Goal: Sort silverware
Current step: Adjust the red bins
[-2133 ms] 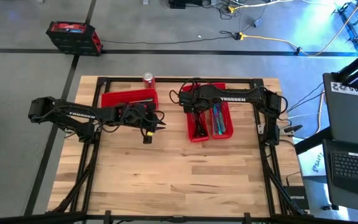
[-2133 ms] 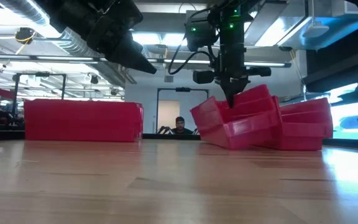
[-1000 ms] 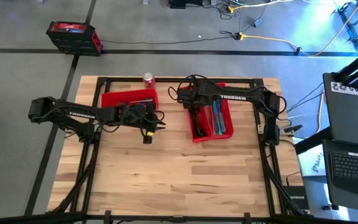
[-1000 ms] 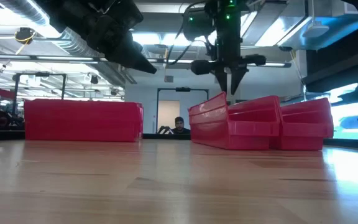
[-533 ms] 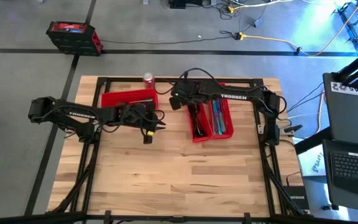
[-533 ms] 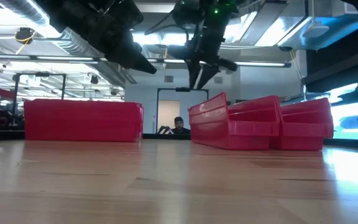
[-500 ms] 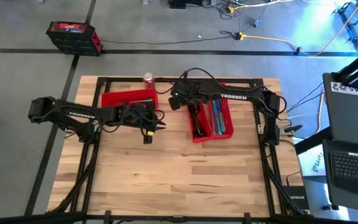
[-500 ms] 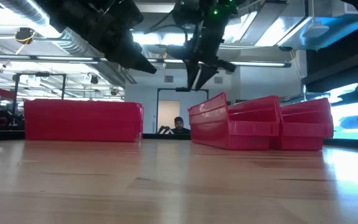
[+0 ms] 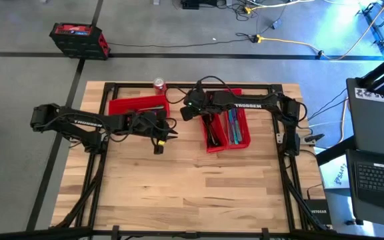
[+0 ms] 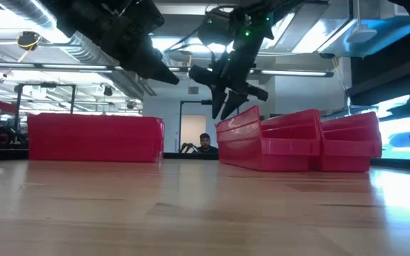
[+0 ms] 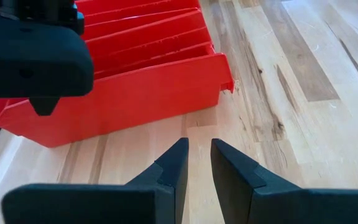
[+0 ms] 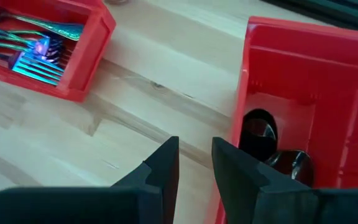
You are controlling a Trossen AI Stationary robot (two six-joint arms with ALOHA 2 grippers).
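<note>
Wooden table [image 9: 199,180] – three red bins at far edge. Left bin [image 9: 139,105] near soda can [image 9: 159,85]. Right pair of bins [image 9: 227,130] hold silverware [image 9: 232,125] – dark spoons [image 12: 272,144] in one. Left gripper [image 11: 197,163] above table, just beside left bin, jaws narrowly apart, nothing between. Right gripper [image 12: 194,163] between bins, slim gap, holding nothing.

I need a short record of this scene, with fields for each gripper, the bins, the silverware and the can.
left gripper: empty, fingers slightly apart, above bare table in front of the left red bin
right gripper: empty, fingers slightly apart, over the gap beside the two right bins
silverware: lies in the left and right bins; dark spoons in one, iridescent forks in another
soda can: upright behind the left bin
</note>
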